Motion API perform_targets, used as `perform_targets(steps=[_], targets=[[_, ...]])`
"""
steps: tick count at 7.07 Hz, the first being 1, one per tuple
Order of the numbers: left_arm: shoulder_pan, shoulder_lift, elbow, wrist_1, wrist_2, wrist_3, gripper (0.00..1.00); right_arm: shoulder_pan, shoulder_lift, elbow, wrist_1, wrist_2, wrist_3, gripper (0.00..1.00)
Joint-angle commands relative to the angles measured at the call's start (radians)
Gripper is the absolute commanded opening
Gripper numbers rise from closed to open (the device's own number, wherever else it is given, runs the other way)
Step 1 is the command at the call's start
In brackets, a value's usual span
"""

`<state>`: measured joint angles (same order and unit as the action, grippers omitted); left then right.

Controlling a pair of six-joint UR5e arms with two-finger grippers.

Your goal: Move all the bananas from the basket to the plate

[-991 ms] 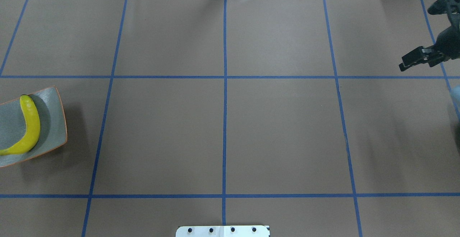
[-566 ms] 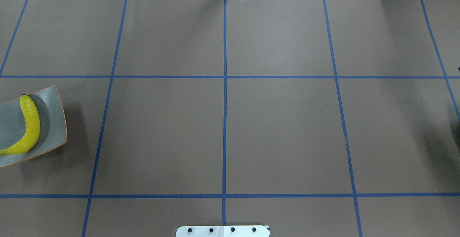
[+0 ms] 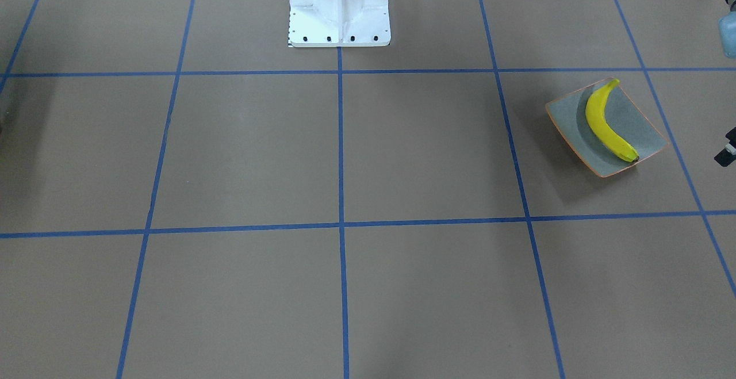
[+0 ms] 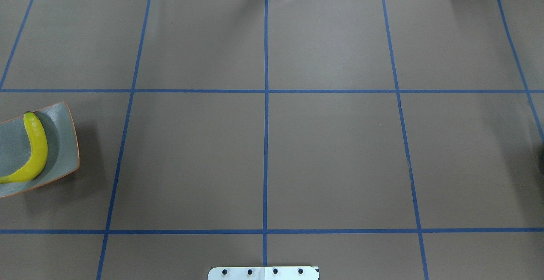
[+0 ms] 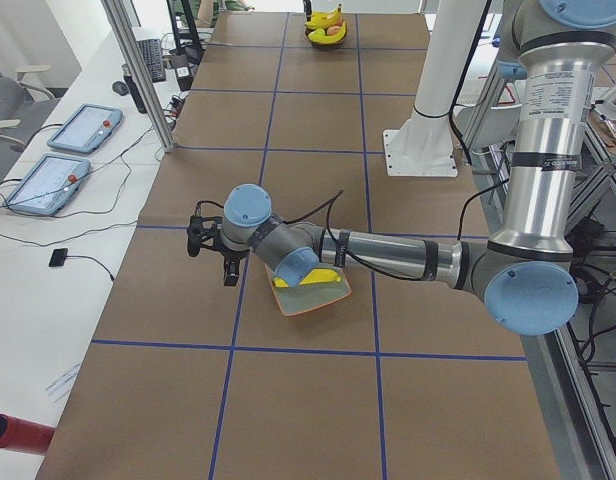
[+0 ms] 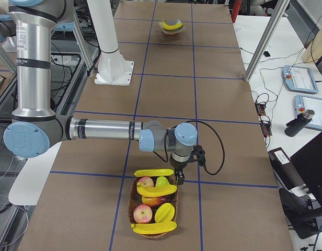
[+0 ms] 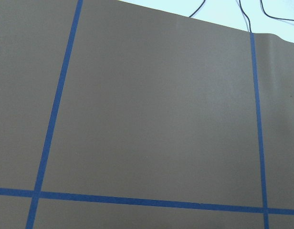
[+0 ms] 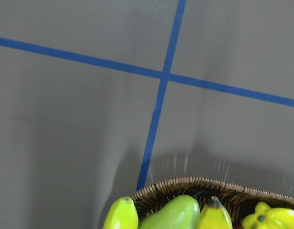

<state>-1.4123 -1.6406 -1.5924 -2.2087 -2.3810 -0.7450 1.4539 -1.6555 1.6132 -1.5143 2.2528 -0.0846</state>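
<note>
One yellow banana (image 4: 36,148) lies on the grey-green plate (image 4: 63,144) at the table's left edge; the front view shows this banana (image 3: 608,123) on the plate (image 3: 572,117) too. In the right side view, the wicker basket (image 6: 134,209) holds three more bananas: one (image 6: 154,172) across its far rim, one (image 6: 157,190) in the middle and one (image 6: 153,227) at the near side. My right gripper (image 6: 180,178) hangs at the basket's far right rim; it is open. My left gripper (image 5: 212,250) hovers beside the plate (image 5: 298,308), wide open.
Red apples (image 6: 142,213), a green pear (image 8: 173,215) and a yellow starfruit (image 8: 271,219) share the basket (image 8: 199,183). The robot's white base (image 3: 339,5) stands at mid-table. Blue tape lines grid the brown table cover. Tablets and cables lie on side tables.
The right gripper, seen at the overhead view's right edge a second ago, has moved out of that view. Plate and banana have not moved.
</note>
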Motion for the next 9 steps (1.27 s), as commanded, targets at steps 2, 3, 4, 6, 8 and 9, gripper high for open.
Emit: perform_targets(steps=[2,3,4,6,8,9], targets=[[0.012,-0.001,0.0,-0.003,0.0,-0.001,1.0,0.002,-0.079,0.004,-0.001,-0.013,-0.018,1.0],[0.01,-0.001,0.002,-0.005,0.0,0.001,1.0,0.002,-0.116,0.016,-0.003,-0.012,-0.047,1.0],[0.012,-0.002,0.003,-0.005,0.0,0.004,1.0,0.005,-0.148,0.022,-0.003,-0.013,-0.1,1.0],[0.012,-0.005,0.0,-0.006,-0.003,0.004,1.0,0.002,-0.175,0.034,-0.003,-0.042,-0.118,1.0],[0.015,-0.005,0.002,-0.008,-0.003,0.004,1.0,-0.021,-0.161,0.034,-0.047,-0.05,-0.121,1.0],[0.016,-0.005,0.002,-0.009,-0.003,0.004,1.0,-0.023,-0.147,0.037,-0.084,-0.051,-0.129,1.0]])
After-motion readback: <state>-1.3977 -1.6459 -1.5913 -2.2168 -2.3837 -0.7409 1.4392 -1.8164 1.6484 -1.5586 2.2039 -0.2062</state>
